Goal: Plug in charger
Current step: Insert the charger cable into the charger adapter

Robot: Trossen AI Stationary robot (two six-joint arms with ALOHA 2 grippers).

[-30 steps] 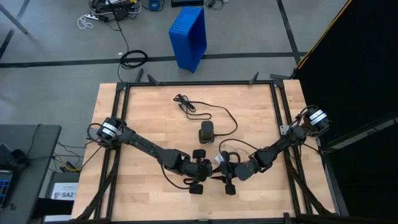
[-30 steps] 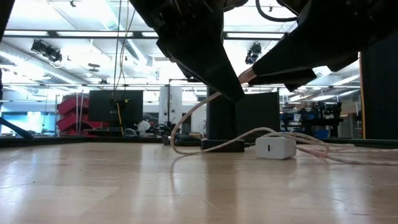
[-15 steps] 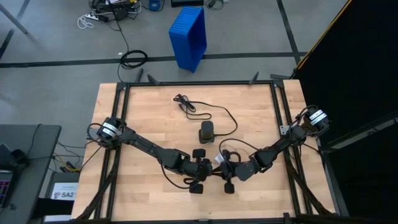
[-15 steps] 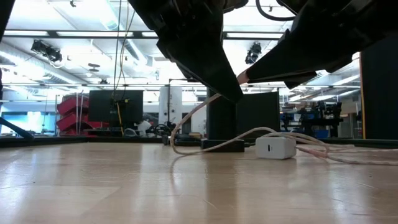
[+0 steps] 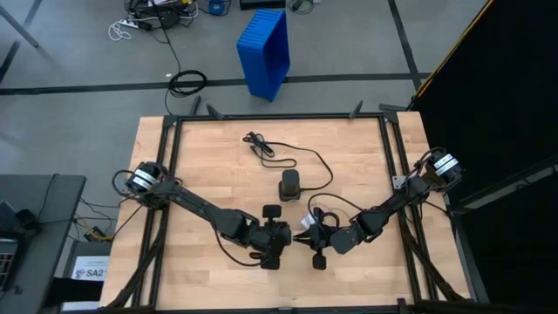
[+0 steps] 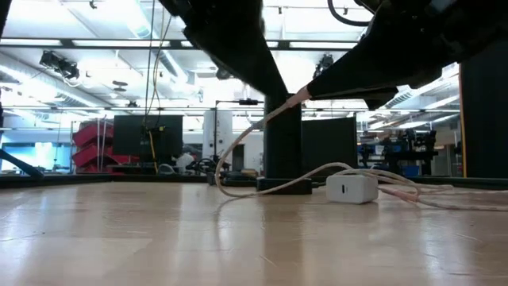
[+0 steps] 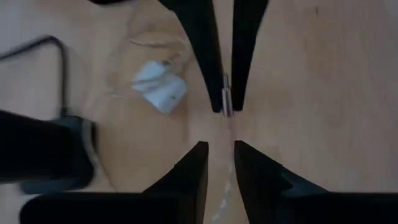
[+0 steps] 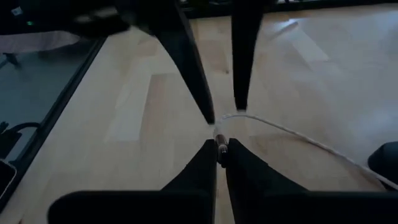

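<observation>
A white charger block [image 5: 309, 218] [image 6: 352, 188] [image 7: 160, 91] lies flat on the wooden table. Its thin white cable [image 6: 238, 151] rises in a slack loop to a metal connector [image 6: 298, 99]. My right gripper [image 5: 316, 237] [image 8: 220, 152] is shut on that connector above the table. My left gripper [image 5: 281, 235] [image 7: 219, 155] faces it from the left, open, with one finger on each side of the cable's line, just short of the connector. A black socket block [image 5: 289, 185] [image 6: 282, 159] stands behind them, and its black cord [image 5: 301, 157] trails toward the far edge. My right gripper pinches the cable's connector end [image 8: 220, 138] between its two fingertips, with the cable leading out toward the left gripper. The fingers come roughly level from the table's right. The connector is lifted clear, and the cable hangs slack down to the block.
The black cord ends in a coiled bundle [image 5: 255, 144] near the far edge. A metal frame [image 5: 166, 174] runs along the table's sides. Bare wood [image 5: 209, 166] spreads to the left and along the near edge. A blue bin [image 5: 264, 51] stands on the floor beyond.
My left gripper has drawn back a little toward the table's left and, in the low view, risen off the cable's end. My right gripper has closed on the connector. The charger block has not moved.
</observation>
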